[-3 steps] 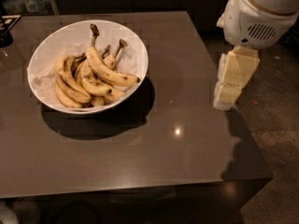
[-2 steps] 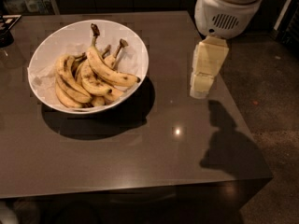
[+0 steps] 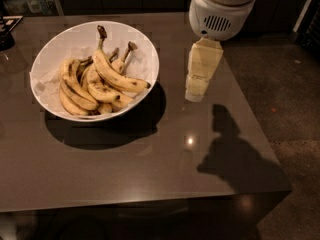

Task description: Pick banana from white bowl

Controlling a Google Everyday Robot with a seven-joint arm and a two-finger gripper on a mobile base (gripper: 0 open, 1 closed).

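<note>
The white bowl [image 3: 52,49] sits on the dark table at the upper left and holds several yellow bananas. The banana [image 3: 112,74], the longest one, lies on top with its long stem and dark cap pointing up toward the bowl's far rim and its browned tip at the right rim. My gripper [image 3: 196,93] hangs from the white wrist at the upper right. It is above the table, to the right of the bowl, and holds nothing.
The brown table [image 3: 150,164] ends at a front edge near the bottom and a right edge by the concrete floor [image 3: 290,94]. A dark object [image 3: 6,34] sits at the table's far left. The arm's shadow falls on the right part of the table.
My gripper has moved left across the table, from near the right edge toward the bowl. The bowl and bananas have not moved.
</note>
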